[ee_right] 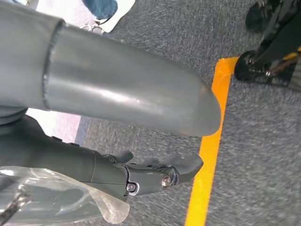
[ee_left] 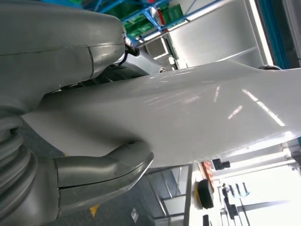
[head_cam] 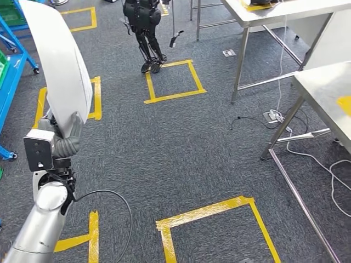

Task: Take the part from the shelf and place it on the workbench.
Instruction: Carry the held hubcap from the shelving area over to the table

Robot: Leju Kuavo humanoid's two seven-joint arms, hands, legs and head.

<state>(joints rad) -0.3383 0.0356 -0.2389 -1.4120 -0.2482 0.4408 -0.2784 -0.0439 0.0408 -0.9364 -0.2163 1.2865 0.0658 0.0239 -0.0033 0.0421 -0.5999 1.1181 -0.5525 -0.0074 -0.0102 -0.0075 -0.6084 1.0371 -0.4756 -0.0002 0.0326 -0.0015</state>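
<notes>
The part [head_cam: 62,60] is a long, white, curved panel that stands up from my left hand [head_cam: 68,139] at the left of the head view. My left hand grips its lower end. In the left wrist view the glossy white part [ee_left: 199,113] lies between the grey thumb [ee_left: 106,172] and the rest of the hand. A steel workbench [head_cam: 327,87] stands at the right edge, apart from the part. My right hand [ee_right: 106,94] hangs over the grey carpet, its dark fingers [ee_right: 160,174] stretched out with nothing between them and the thumb.
A second steel table [head_cam: 265,13] stands at the back right. Another robot's legs [head_cam: 149,49] are at the top centre beside a yellow tape square [head_cam: 174,79]. A blue shelf frame [head_cam: 12,66] is at the left edge. Cables [head_cam: 314,159] trail under the workbench.
</notes>
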